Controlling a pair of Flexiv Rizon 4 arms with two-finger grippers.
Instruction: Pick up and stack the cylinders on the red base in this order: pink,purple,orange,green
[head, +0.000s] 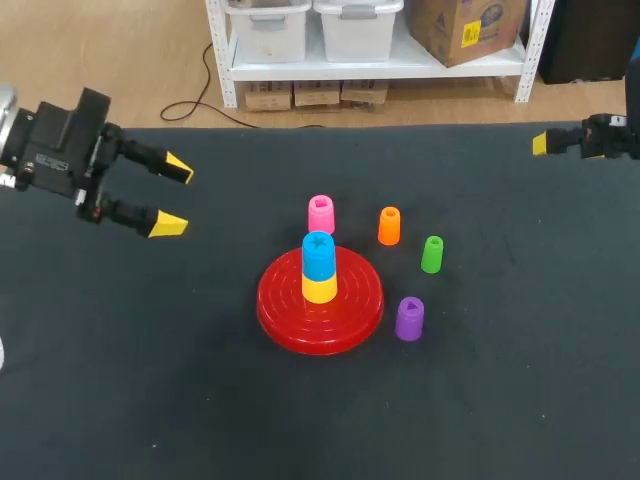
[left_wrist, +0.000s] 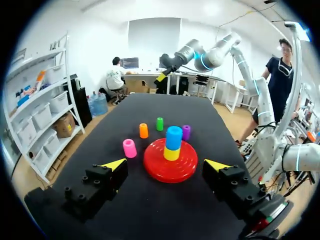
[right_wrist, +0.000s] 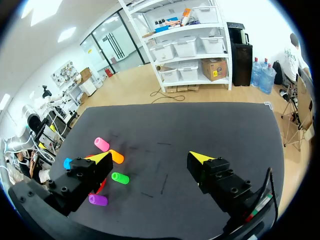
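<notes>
Red base (head: 320, 300) sits mid-table on the black table (head: 150, 400). It already carries a two-high stack at its centre: yellow cylinder (head: 319, 289) at the bottom, blue cylinder (head: 318, 254) on top, both upright. None of the four task cylinders is on the base; all stand upright on the cloth, each apart from the others. Head view, clock positions from the base centre: pink cylinder (head: 321, 214) at 12, just beyond the base rim; orange cylinder (head: 389, 226) at about 1; green cylinder (head: 431, 254) at about 2, just beside orange; purple cylinder (head: 409, 319) at about 4, close to the base rim, and I can't tell whether it touches. Left gripper (head: 172, 195) is at roughly 10 from the base, well apart from it, above the table, with its fingers spread wide and nothing between them. From its own wrist camera the base and stack lie straight ahead, centred between the two yellow tips, with pink beside the base and orange, green and purple past it. Right gripper (head: 541, 143) is far out at about 2, at the table's far-right edge, well clear of everything. Only one yellow tip shows in the head view, but its wrist view shows the fingers well apart and empty. The cylinders lie to the left in that view, and one finger partly hides the base.
</notes>
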